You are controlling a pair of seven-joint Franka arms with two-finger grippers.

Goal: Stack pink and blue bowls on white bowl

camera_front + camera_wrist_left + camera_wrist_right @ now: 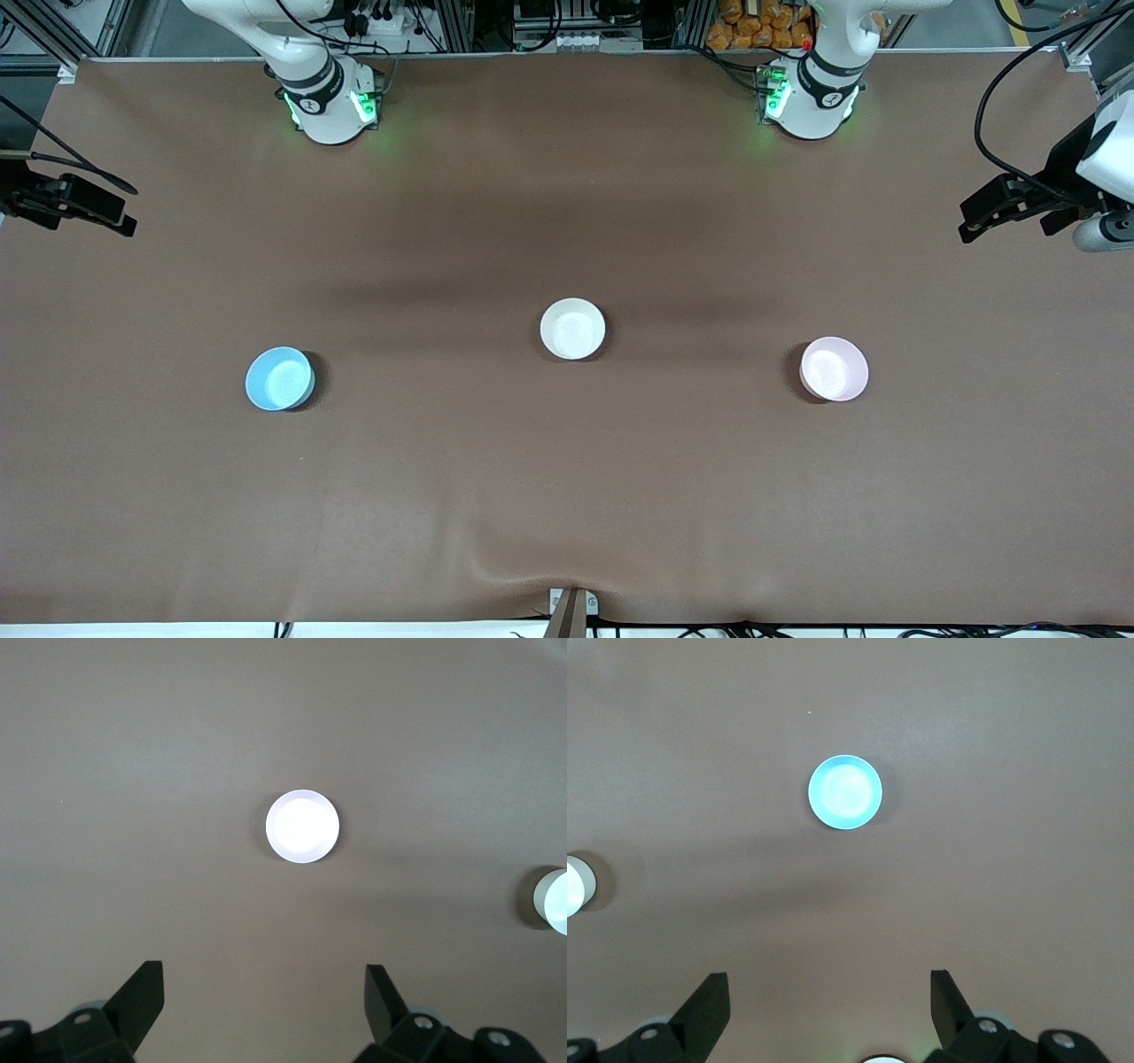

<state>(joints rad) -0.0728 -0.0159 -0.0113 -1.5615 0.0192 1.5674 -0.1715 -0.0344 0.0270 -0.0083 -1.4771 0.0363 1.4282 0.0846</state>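
Observation:
The white bowl (572,329) stands at the middle of the brown table. The light blue bowl (279,378) stands toward the right arm's end, the pale pink bowl (834,369) toward the left arm's end; both are a little nearer the front camera than the white one. All three are upright, empty and far apart. My left gripper (263,967) is open and empty, high over the table, with the pink bowl (302,827) far below it. My right gripper (829,974) is open and empty, high over the blue bowl (845,792).
The brown cloth (567,496) has a fold at its front edge. The arm bases (330,102) glow green at the back of the table. The white bowl shows at the edge of the left wrist view (555,901) and of the right wrist view (574,886).

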